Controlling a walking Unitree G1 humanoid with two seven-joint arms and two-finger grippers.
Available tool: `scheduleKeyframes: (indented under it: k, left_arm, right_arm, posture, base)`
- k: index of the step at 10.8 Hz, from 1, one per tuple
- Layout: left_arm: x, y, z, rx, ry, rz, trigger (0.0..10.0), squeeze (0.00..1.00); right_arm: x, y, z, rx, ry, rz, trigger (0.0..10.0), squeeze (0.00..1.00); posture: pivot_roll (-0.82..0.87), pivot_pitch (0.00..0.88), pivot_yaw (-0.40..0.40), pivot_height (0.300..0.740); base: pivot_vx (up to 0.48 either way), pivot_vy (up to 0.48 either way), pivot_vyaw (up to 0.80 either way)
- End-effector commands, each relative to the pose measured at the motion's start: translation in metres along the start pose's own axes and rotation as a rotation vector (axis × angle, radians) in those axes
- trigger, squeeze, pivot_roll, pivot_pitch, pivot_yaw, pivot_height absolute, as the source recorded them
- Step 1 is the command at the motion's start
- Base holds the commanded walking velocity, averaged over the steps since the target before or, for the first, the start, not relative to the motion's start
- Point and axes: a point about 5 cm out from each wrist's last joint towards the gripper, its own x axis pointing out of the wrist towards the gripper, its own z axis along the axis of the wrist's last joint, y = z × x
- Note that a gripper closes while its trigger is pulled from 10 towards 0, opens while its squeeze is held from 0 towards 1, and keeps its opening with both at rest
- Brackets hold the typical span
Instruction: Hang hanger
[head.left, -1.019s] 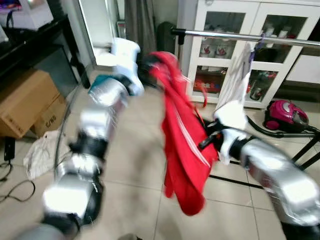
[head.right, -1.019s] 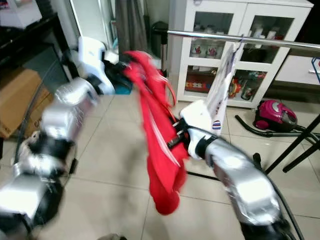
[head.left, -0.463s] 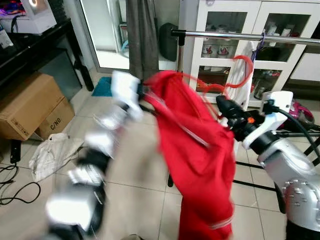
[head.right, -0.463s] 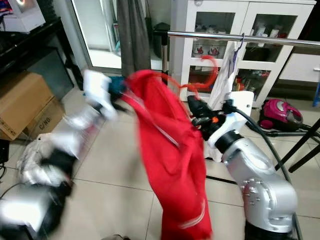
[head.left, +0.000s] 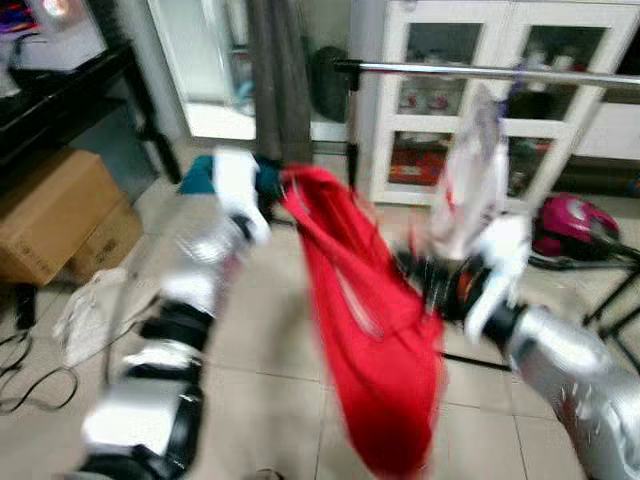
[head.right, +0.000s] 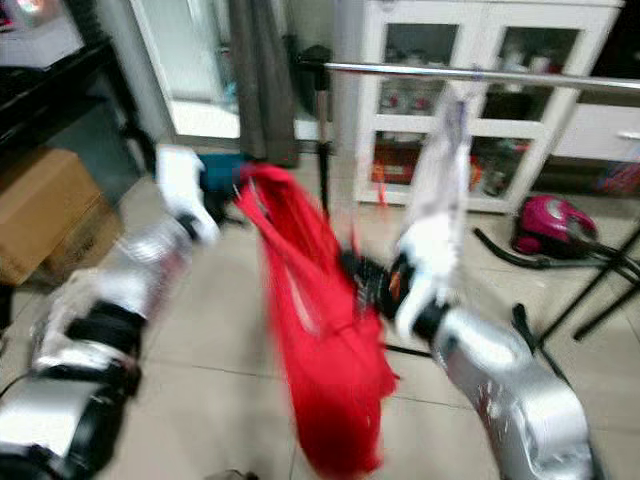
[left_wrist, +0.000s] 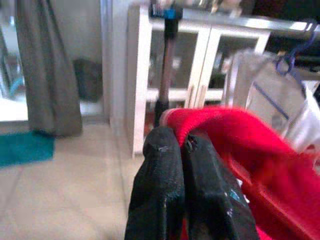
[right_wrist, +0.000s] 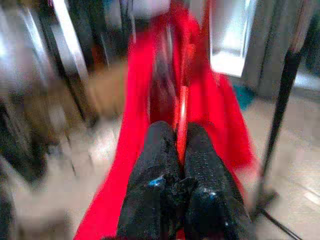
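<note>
Between the two arms, low in the head views, a red garment (head.left: 375, 340) is carried, sagging toward the floor tiles (head.left: 270, 330). Half a second ago it was spread wide and lifted, with a red hanger loop reaching up near the rail; now it has dropped and bunched, and that loop can no longer be picked out in the blurred views. From this it is judged that the hook has not been set on the rail and that another lift will be needed.

The left tool (left_wrist: 182, 145) is held at about ten o'clock from the cloth's middle, its fingers pressed together on the upper red edge. The right tool (right_wrist: 180, 131) is held at about three o'clock, its fingers pinched on a thin red bar amid the cloth, judged to be the hanger (right_wrist: 183, 107).

Farther off, at twelve to two o'clock, a metal rail (head.left: 480, 72) is seen well above the garment, with a pale garment (head.left: 465, 180) already hung on it. Behind it a white glass-fronted cabinet (head.left: 440, 40) is stood, with a pink vacuum cleaner (head.left: 575, 222) on the floor at three o'clock. At nine o'clock, cardboard boxes (head.left: 50, 215) are set by a dark shelf unit; a grey curtain (head.left: 280, 70) is hung at eleven o'clock.
</note>
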Motion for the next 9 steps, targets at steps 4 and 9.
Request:
scheduleKeyframes:
  k: [4, 9]
  left_arm:
    - [-0.002, 0.044, 0.062, -0.12, -0.162, 0.159, 0.0, 0.0]
    - [0.011, -0.005, -0.002, -0.145, 0.039, -0.017, 0.0, 0.0]
  right_arm:
    - [-0.028, -0.004, 0.01, -0.01, -0.093, 0.165, 0.0, 0.0]
    - [-0.018, -0.024, 0.019, 0.094, -0.211, -0.068, 0.0, 0.0]
  posture:
    - [0.02, 0.0, 0.079, 0.74]
    - [0.01, 0.0, 0.102, 0.74]
  base:
    - [0.0, 0.0, 0.0]
    - [0.0, 0.0, 0.0]
